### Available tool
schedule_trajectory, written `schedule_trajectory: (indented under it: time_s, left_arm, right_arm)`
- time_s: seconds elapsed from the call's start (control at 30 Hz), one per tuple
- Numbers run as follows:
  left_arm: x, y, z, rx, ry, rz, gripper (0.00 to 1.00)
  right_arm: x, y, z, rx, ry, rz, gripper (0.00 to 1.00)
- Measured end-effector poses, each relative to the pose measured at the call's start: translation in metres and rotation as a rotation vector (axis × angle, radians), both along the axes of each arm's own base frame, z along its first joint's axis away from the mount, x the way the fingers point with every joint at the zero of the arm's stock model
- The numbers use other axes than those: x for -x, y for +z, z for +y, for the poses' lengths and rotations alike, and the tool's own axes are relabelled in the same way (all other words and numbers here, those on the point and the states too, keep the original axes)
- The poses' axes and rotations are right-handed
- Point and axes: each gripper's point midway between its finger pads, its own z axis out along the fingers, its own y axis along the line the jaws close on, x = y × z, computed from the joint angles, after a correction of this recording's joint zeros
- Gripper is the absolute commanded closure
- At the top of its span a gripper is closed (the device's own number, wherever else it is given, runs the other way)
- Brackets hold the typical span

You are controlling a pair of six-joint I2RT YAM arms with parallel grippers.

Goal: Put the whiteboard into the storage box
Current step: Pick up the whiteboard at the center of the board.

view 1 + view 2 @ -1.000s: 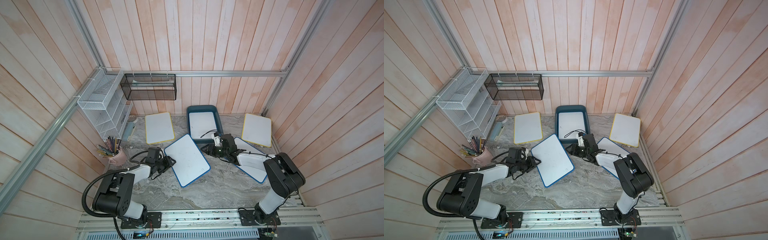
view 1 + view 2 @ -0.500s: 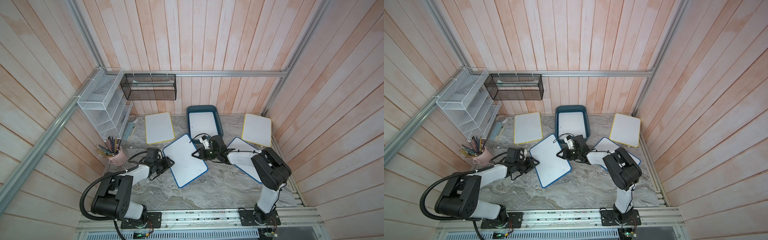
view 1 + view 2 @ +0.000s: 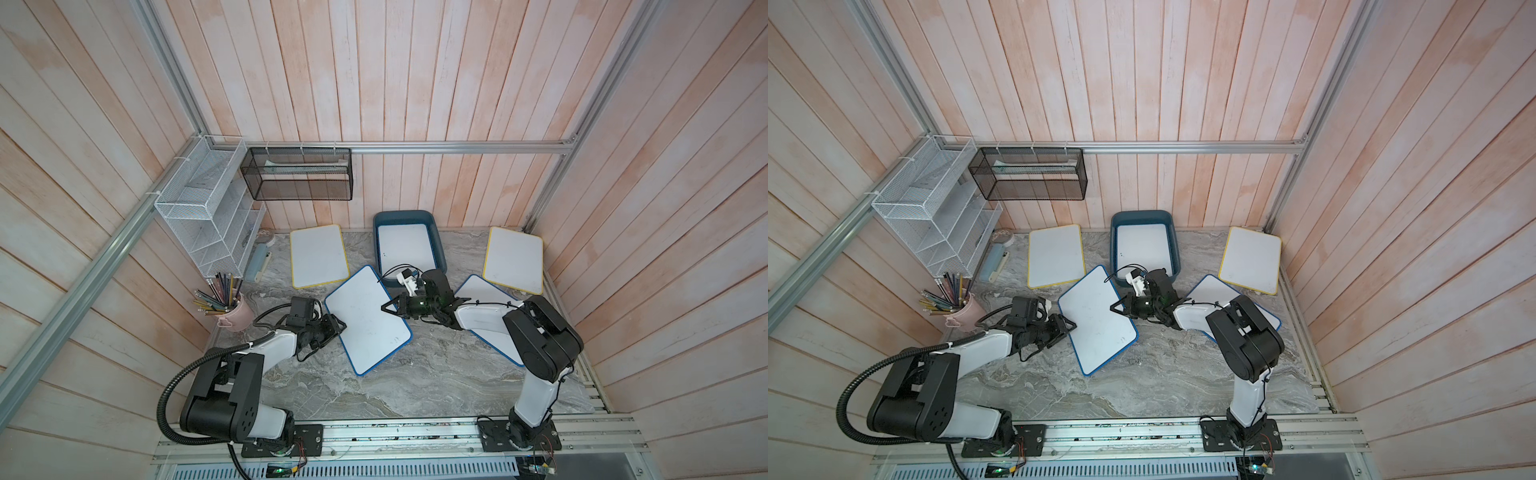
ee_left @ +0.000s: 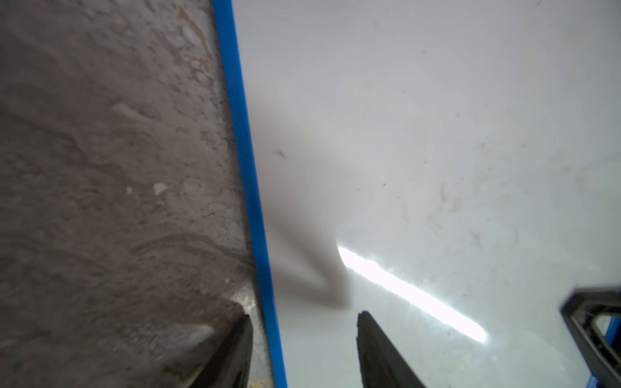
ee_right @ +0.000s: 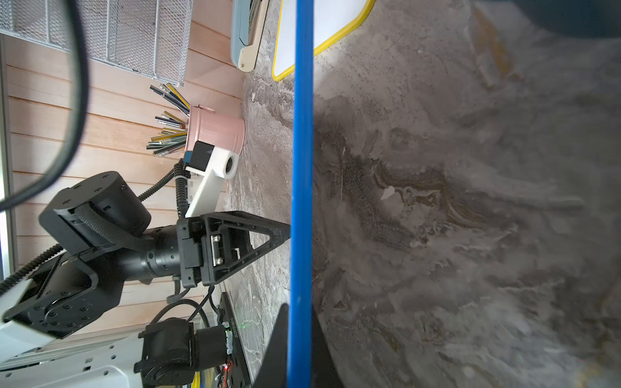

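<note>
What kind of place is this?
Probably a robot practice booth made to look like a desk: two robot arms reach over the tabletop, beside a white wire rack, a pink cup of pencils and a blue-framed whiteboard.

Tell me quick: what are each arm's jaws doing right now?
Left gripper: jaws open, straddling the central whiteboard's blue edge.
Right gripper: shut on its opposite edge.

A blue rim frames the white rectangular whiteboard [image 3: 368, 320]; the plastic storage tub [image 3: 403, 217] is dark teal, the stone tabletop [image 3: 415, 386] grey-veined.
</note>
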Motion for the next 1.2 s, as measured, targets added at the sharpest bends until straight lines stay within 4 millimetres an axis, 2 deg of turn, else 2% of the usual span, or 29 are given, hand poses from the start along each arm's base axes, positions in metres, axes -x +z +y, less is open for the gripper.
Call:
schedule_trajectory:
  time_s: [0.3, 0.5, 0.67, 0.83, 1.2]
  left_arm:
    - [0.011, 0.001, 0.012, -0.006, 0.038, -0.009, 0.47]
    - [0.015, 0.002, 0.026, -0.009, 0.083, -0.008, 0.47]
    - [0.012, 0.011, 0.031, 0.013, 0.1, -0.041, 0.47]
    - [0.006, 0.023, 0.029, 0.063, 0.096, -0.092, 0.47]
    - [-0.008, 0.053, 0.01, 0.212, 0.044, -0.227, 0.47]
  right_arm:
    - [0.001, 0.0, 0.0, -0.009, -0.003, 0.007, 1.0]
    - [0.002, -0.004, -0.007, -0.042, -0.026, 0.03, 1.0]
    - [-0.001, -0.005, -0.014, -0.063, -0.048, 0.048, 1.0]
    - [-0.006, 0.002, -0.017, -0.078, -0.064, 0.044, 1.0]
    - [-0.01, 0.023, -0.014, -0.144, -0.068, 0.017, 1.0]
